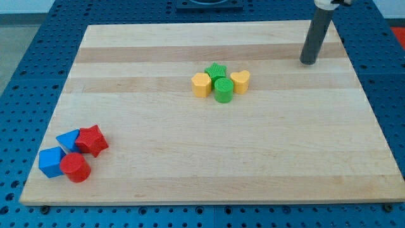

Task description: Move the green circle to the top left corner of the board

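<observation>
My tip [308, 62] stands near the top right of the wooden table [190, 164], well apart from the blocks; it has no gripper, so nothing is held. The green circle [223, 90] sits mid-table, touching a green star [216, 70], yellow hexagon [201, 84] and yellow heart [240, 81]. This looks like the approach step: next I must get round to the circle's near side and push it up-left.

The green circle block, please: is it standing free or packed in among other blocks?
Packed in: the green circle block touches the green star block, yellow hexagon block and yellow heart block.
</observation>
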Motion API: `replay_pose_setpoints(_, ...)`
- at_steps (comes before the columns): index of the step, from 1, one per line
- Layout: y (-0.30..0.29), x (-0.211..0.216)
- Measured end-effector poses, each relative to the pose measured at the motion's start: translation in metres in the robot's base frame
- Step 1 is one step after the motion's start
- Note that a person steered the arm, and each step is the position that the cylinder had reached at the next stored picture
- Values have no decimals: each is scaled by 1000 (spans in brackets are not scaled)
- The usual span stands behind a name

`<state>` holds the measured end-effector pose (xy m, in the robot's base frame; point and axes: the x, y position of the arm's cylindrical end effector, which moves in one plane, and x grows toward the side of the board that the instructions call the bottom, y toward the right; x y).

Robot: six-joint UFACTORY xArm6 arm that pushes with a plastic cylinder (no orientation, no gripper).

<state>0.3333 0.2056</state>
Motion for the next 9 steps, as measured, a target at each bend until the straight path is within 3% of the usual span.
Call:
replay_pose_setpoints(2,0,46)
replay_pose_setpoints(3,-12,89)
replay_pose_setpoints(6,-110,172)
replay_pose_setpoints(9,-169,172)
